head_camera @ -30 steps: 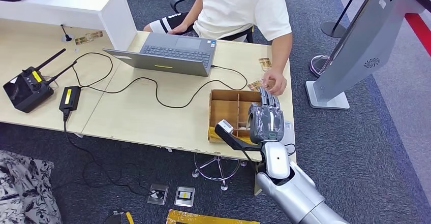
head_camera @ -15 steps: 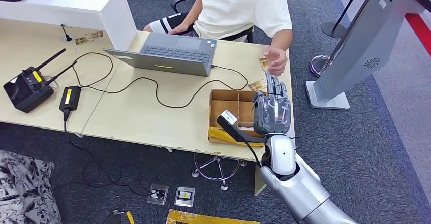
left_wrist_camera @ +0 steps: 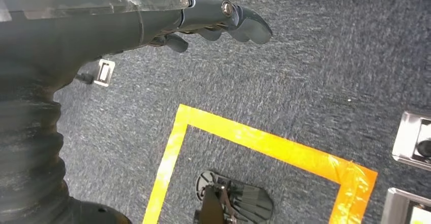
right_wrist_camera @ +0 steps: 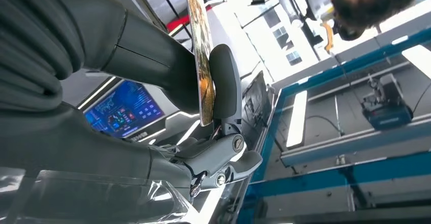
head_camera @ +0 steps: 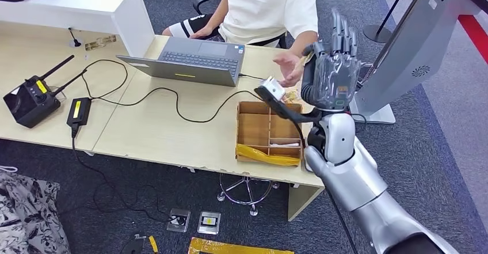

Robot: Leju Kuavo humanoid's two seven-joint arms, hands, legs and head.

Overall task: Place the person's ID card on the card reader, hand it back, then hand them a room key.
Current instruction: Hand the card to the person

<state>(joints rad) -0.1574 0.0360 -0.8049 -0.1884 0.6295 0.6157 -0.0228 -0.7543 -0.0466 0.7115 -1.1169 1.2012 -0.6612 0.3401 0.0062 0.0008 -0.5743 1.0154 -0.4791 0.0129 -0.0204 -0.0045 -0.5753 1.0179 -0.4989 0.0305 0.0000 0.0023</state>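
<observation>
My right hand (head_camera: 332,75) is raised above the desk's far right corner, fingers pointing up. In the right wrist view a patterned card (right_wrist_camera: 203,56) stands edge-on, pinched between the thumb (right_wrist_camera: 226,82) and a finger of my right hand (right_wrist_camera: 147,61). The person in a white shirt (head_camera: 270,6) sits behind the desk, one open hand (head_camera: 289,68) reaching close to my raised hand. A few more cards (head_camera: 290,96) lie by the wooden box (head_camera: 253,128). My left hand (left_wrist_camera: 152,21) hangs over the carpet with nothing in it.
A grey laptop (head_camera: 195,58) with its cable sits mid-desk. A black radio controller (head_camera: 29,98) and a power adapter (head_camera: 79,111) lie at the left. A grey kiosk stand (head_camera: 403,52) rises to the right of the desk. Yellow tape (left_wrist_camera: 264,142) marks the floor.
My right hand has risen from over the wooden box up towards the person. The person's hand has left the desk edge and lifted to meet it.
</observation>
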